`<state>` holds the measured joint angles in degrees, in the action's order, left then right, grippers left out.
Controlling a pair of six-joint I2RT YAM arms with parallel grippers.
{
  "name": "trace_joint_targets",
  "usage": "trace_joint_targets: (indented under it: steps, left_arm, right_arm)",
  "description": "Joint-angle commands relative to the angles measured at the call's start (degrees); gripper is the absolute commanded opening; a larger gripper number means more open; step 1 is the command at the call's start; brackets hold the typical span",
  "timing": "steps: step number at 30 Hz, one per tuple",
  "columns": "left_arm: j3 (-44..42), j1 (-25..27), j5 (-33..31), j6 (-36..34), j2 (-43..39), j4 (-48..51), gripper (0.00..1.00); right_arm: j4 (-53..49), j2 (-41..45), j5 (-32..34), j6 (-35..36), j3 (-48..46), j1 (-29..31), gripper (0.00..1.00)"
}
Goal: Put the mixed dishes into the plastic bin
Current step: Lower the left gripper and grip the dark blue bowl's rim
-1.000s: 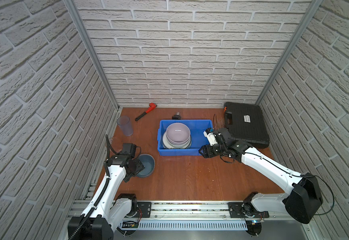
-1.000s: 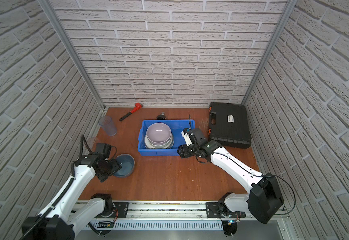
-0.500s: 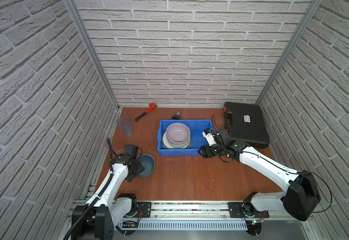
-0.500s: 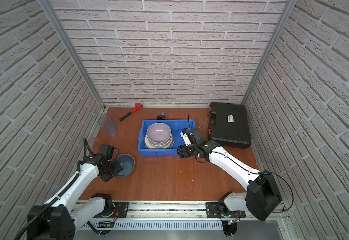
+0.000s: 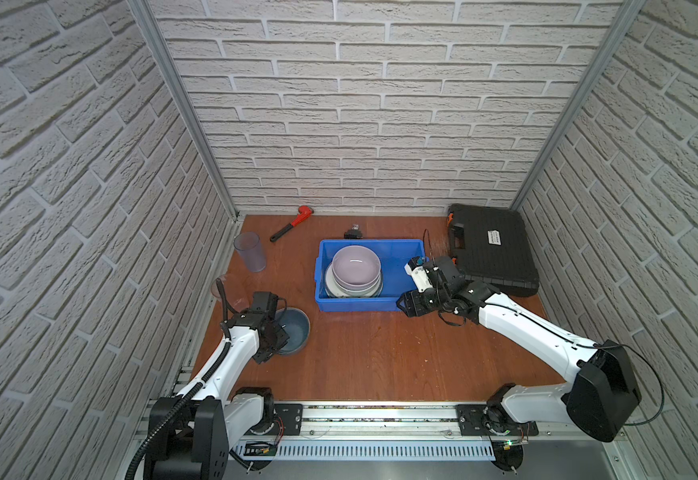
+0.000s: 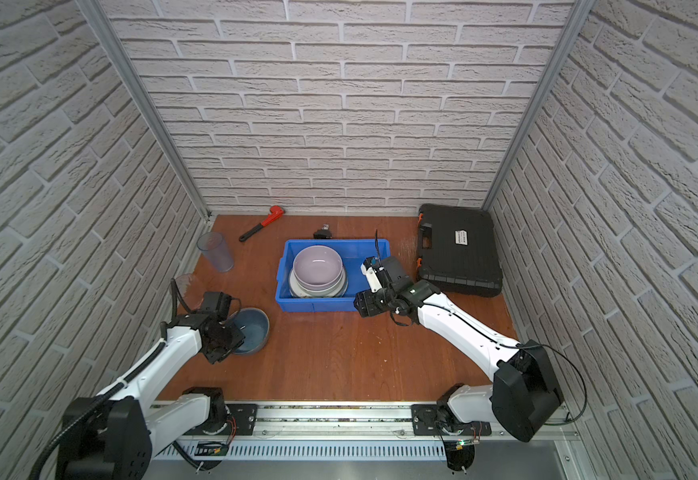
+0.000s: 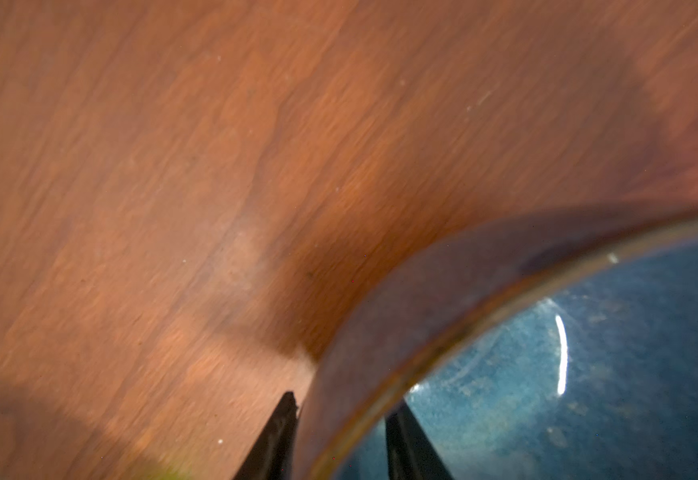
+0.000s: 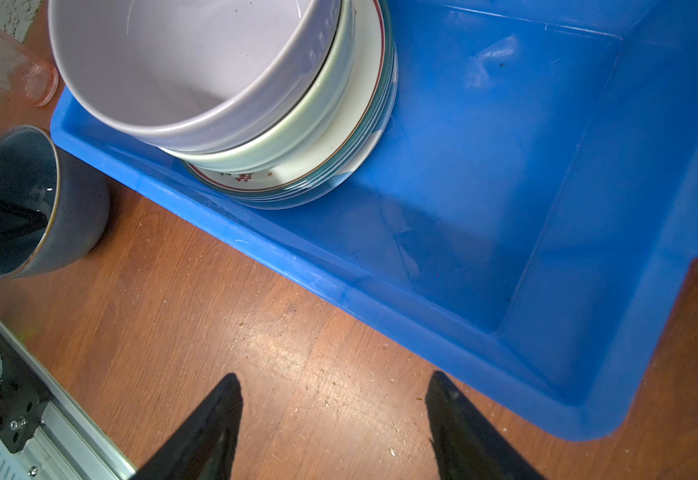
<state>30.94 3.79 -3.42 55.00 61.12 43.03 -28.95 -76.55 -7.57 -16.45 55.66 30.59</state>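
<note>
Scuffed reddish-wood tabletop (image 5: 360,357), white brick walls (image 5: 380,104). Left gripper (image 7: 343,409) closing on dark blue bowl (image 5: 297,332), lower left. Right gripper (image 8: 332,376) wide, empty.

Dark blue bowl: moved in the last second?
No. In both top views the dark blue bowl keeps the same gap from the near left corner of the blue bin. The left end effector straddles its rim.
</note>
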Motion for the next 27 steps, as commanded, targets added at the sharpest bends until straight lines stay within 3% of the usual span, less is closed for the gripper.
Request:
trace_joint_targets:
  steps: [1,10,27]
  left_arm:
    - [-0.9,-0.3,-0.9,0.1,-0.4,-1.5,0.27]
    - [0.5,-0.3,-1.3,-0.6,-1.3,-0.6,0.0]
    - [15.2,-1.0,-4.5,-9.6,-3.5,10.6,0.0]
  right_arm:
    - [1.2,0.4,0.4,0.6,-0.6,-0.1,0.72]
    - [0.4,1.0,0.8,0.6,-0.4,-0.1,0.72]
    - [-0.5,1.1,1.0,0.6,0.4,-0.1,0.72]
